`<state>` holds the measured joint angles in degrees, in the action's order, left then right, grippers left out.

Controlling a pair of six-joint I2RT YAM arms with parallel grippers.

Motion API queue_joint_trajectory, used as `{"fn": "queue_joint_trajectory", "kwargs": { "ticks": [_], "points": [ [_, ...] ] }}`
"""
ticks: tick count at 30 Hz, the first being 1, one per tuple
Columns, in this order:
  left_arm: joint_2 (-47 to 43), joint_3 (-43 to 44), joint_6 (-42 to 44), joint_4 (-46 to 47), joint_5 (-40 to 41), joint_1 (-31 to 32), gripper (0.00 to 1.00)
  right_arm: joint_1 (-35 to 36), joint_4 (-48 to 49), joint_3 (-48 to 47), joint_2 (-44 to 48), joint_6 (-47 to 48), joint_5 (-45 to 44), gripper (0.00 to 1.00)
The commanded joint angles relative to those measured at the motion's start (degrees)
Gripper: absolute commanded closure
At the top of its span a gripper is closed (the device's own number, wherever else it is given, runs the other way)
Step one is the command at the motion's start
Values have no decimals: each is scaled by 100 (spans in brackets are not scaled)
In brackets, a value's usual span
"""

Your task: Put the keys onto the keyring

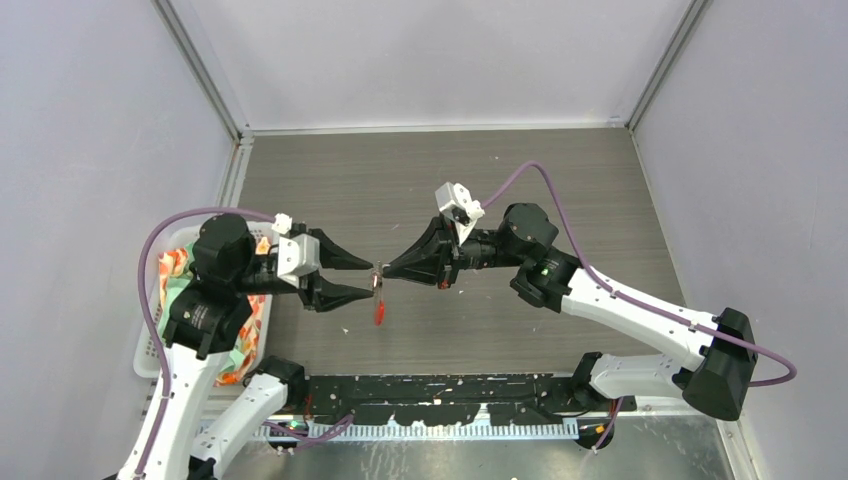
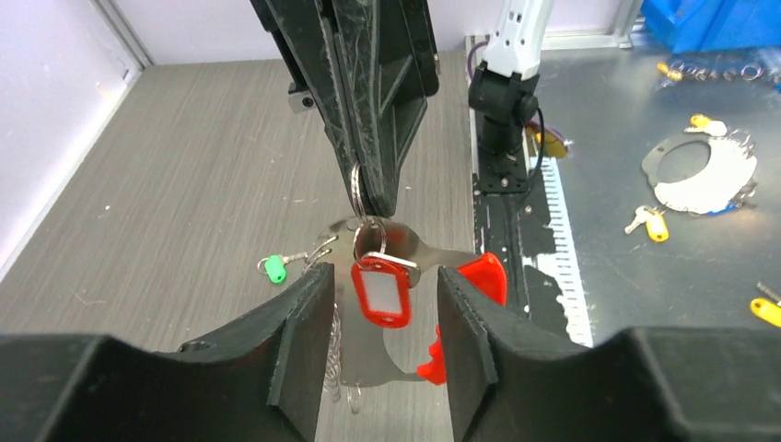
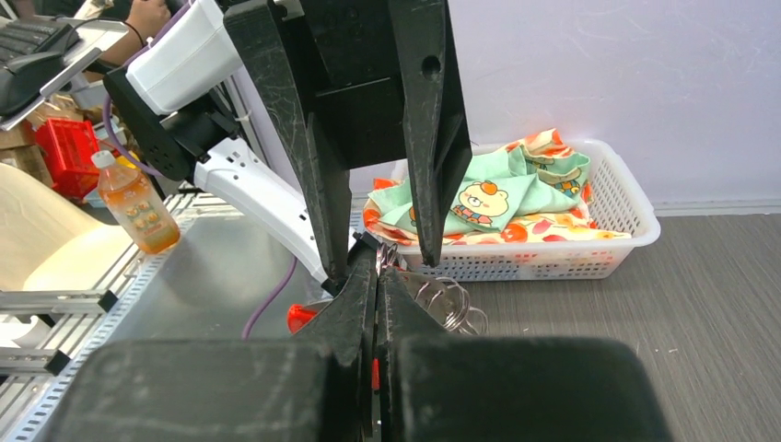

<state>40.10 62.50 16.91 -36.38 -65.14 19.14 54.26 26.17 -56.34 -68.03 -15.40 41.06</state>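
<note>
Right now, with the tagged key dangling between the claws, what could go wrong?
The right claw grips the red-tagged key only by its thin ring, at the very fingertips; it might slip out. The open left claw flanks the tag, and closing off-centre could tug it loose.

Red strip (image 2: pixel 482 275) half behind fingers (image 2: pixel 466 345).

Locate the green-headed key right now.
Left wrist view: the green-headed key lies on the table, left in frame of the red-tagged key hanging under the right end effector, just beyond the left end effector.
</note>
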Motion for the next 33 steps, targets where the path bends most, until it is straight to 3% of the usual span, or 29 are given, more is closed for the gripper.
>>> {"fn": "queue_joint_trajectory", "kwargs": {
  "ticks": [1, 4, 9, 14, 25, 30, 33],
  "points": [
    [39, 225, -669, 570, -170, 29, 51, -19, 385, -52, 74, -86, 109, 99],
    [109, 404, -649, 442, -215, 29, 46, -16, 280, -134, 11, -79, 343, 99],
    [222, 462, -829, 439, -524, 29, 61, -20, -435, -538, -162, 136, 673, 99],
    [271, 425, -857, 397, -613, 29, 62, -13, -918, -790, -182, 385, 779, 99],
    [375, 331, -699, 275, -513, 29, 66, 14, -976, -986, -345, 398, 946, 99],
    [363, 183, -927, 468, -635, 29, 73, 18, -930, -1048, -420, 398, 916, 99],
    [341, 92, -921, 408, -666, 29, 85, 22, -909, -1066, -432, 390, 875, 99]
  ]
}}
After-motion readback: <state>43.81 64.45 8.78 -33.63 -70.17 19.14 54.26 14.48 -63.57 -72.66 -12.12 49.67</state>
